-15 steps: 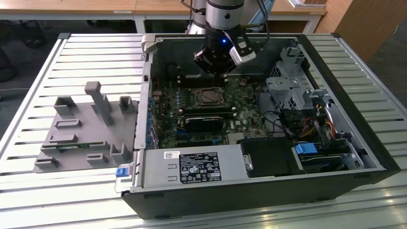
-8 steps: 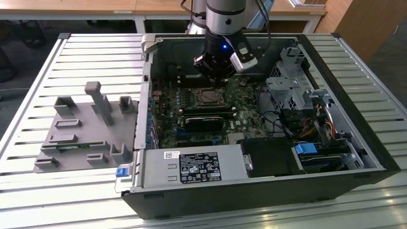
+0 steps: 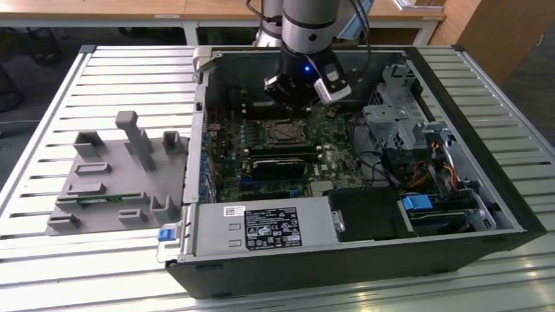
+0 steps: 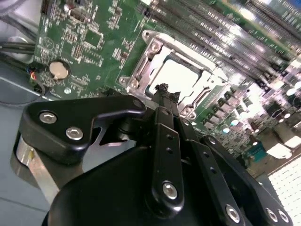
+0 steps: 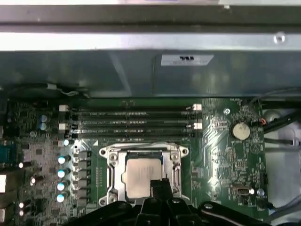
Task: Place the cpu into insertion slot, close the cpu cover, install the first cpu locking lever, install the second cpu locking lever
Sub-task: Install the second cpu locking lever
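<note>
Gripper [image 5: 159, 184] over socket, fingers drawn narrow, holding nothing.
Cpu [image 5: 141, 176] seated in slot [image 5: 112, 162], cover [image 5: 178, 165] down; gripper tip at cpu's 5 o'clock edge.

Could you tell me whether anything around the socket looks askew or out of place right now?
Nothing stands out. The cpu lies flat and square in the slot, with the cover framing it evenly. The hand hovers at the socket's edge.

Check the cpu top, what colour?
Dull silver-grey, seated in the slot; cpu shows best in the first wrist view.
</note>
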